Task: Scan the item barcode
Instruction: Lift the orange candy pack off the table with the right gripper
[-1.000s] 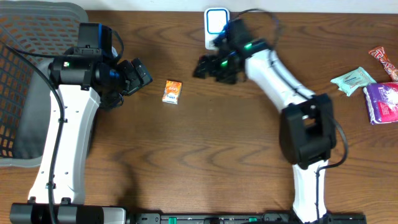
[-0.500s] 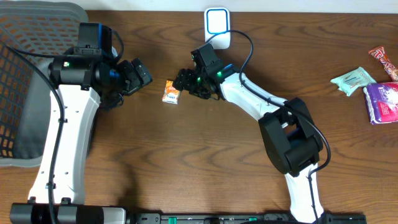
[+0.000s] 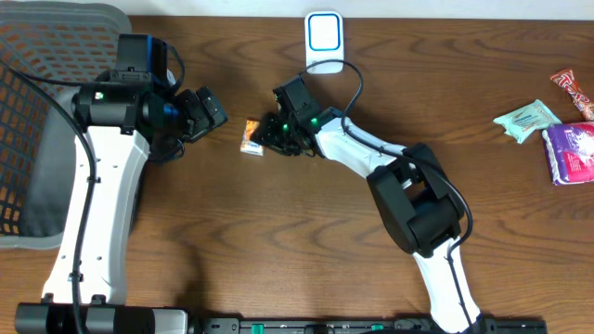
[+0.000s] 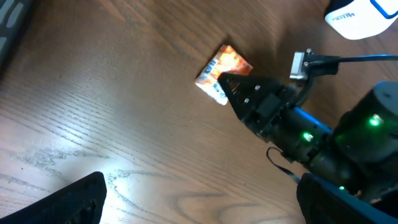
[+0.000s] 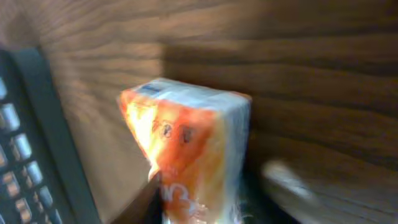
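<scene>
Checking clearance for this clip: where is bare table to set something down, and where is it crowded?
Bare: table between right arm and snack packs; also between left arm and right arm. Crowded: around the orange packet, where both arms meet, near the scanner.

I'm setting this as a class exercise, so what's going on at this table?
The right arm's tool is at the small orange packet mid-table; whether it grips the packet is unclear. The left tool hangs open nearby, empty. The white scanner stands at the far edge, apart from the packet.
</scene>
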Motion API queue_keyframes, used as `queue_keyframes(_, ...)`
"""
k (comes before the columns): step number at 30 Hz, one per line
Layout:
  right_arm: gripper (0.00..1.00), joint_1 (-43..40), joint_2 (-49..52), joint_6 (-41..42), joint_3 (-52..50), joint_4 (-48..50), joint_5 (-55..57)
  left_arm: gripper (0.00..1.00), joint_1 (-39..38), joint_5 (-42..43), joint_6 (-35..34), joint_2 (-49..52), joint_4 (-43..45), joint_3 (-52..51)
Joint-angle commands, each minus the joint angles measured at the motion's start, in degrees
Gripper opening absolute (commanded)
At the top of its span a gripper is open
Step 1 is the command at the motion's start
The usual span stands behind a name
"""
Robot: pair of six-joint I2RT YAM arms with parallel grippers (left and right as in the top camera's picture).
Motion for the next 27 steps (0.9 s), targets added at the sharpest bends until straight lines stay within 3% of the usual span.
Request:
queue_keyframes(1, 0.09, -0.3, 3.8, 0.6, -1.3, -1.8, -0.1, 0.98, 0.2, -0.2, 0.7, 0.3, -0.2, 0.4)
queue_keyframes(2, 0.01, -0.8, 3.7, 0.6, -1.3, -1.8, -1.8, 0.98, 0.2, -0.2, 0.7, 0.3, -0.2, 0.4)
queue_keyframes(12, 0.01, -9.1, 3.7, -14.9, -1.3, 3.3, -31.9, 0.98, 0.2, -0.2, 0.7, 0.3, -0.2, 0.4)
queue_keyframes(20, 0.01, -18.2, 3.7, -19.2, -1.3, 11.7, -55.5, 0.98, 0.2, -0.2, 0.7, 0.3, -0.2, 0.4)
queue_keyframes(27, 0.01, -21.7, 3.7, -25.1, -1.3, 12.5, -65.3, 0.98, 0.2, -0.2, 0.7, 0.3, -0.2, 0.4)
